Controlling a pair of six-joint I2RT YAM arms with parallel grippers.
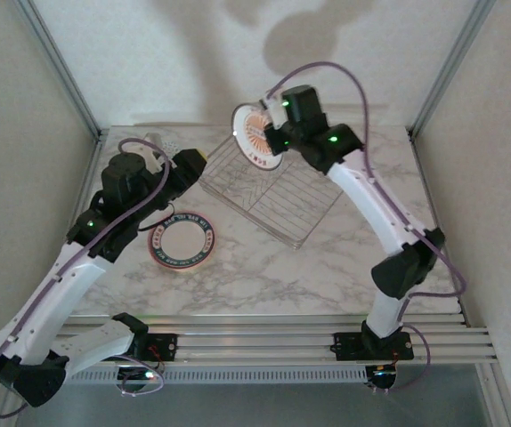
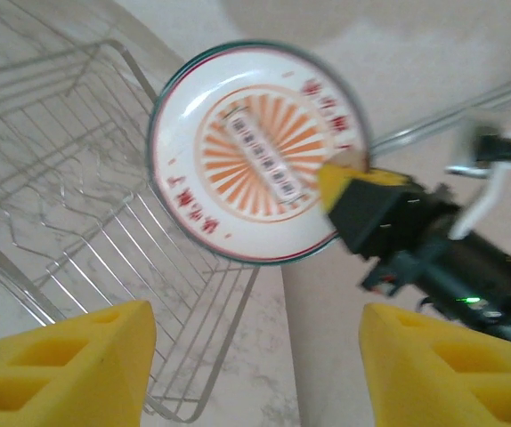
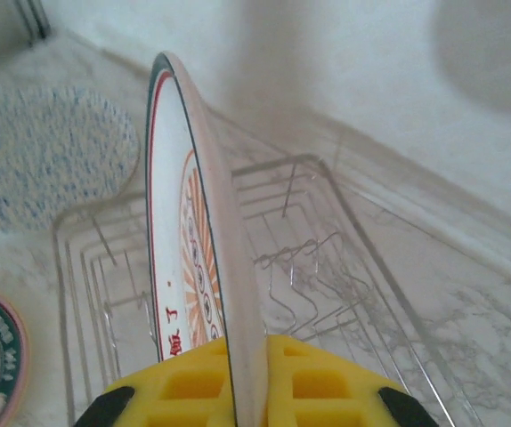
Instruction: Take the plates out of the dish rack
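So, big stuff first: the marble table (image 1: 327,267) has the wire dish rack (image 1: 273,191) sitting roughly mid-table, turned at an angle.

Off the rack's far left side there's what looks like a speckled plate (image 3: 42,151) lying flat. It's blurry, so I won't swear to more than that.

The one that matters is the sunburst plate (image 2: 255,151). It's up in the air over the rack's far-left corner, standing on edge, rim pointing up. The right gripper (image 3: 242,351) is pinching it by the right-hand rim, one finger on each face.

A smaller dark-rimmed plate (image 1: 182,240) lies flat on the table, just off the rack's near-left side and close to the left arm.

The left gripper (image 2: 254,329) has its fingers spread wide with nothing between them. It sits just left of the rack, aimed straight at the sunburst plate's printed face.

Here's the relation I'd watch. The plate is vertical and broadside to the left gripper, while the spot for unloaded plates lies down and to the left, on the left arm's side. My guess is it either gets handed across or gets swung left and tipped flat. For a handover, the left fingers face the flat of the plate, so they'd need to come at the rim.
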